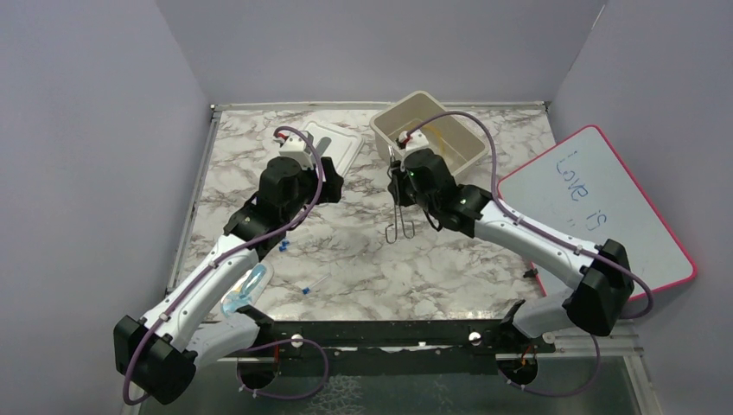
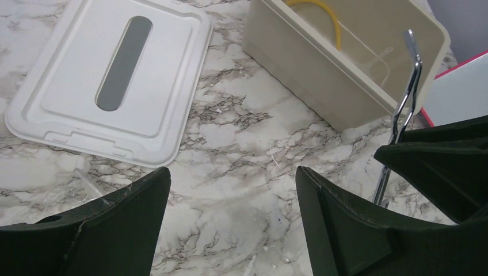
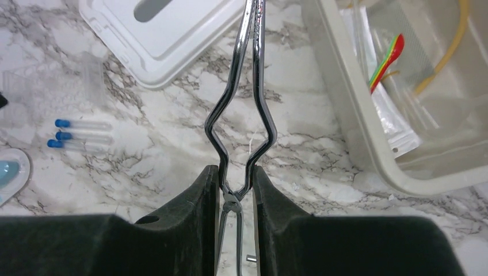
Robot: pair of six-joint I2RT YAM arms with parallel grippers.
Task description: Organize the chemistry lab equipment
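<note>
We saw the right end effector (image 3: 237,190) clamped on the tongs (image 3: 253,34) near the bin (image 3: 345,115) — the left end effector (image 2: 233,213) hung open, empty, over the desk (image 2: 230,144).

Chrome tongs (image 3: 252,29) pinched at pivot, amber tubing (image 3: 456,43) in beige bin (image 3: 357,138), blue-capped tubes (image 3: 80,133) lying together

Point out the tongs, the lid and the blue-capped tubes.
tongs (image 3: 258,52), right wrist view, upper shank
lid (image 2: 167,86), left wrist view, flat white panel
blue-capped tubes (image 3: 62,123), right wrist view, top tube's cap
</note>
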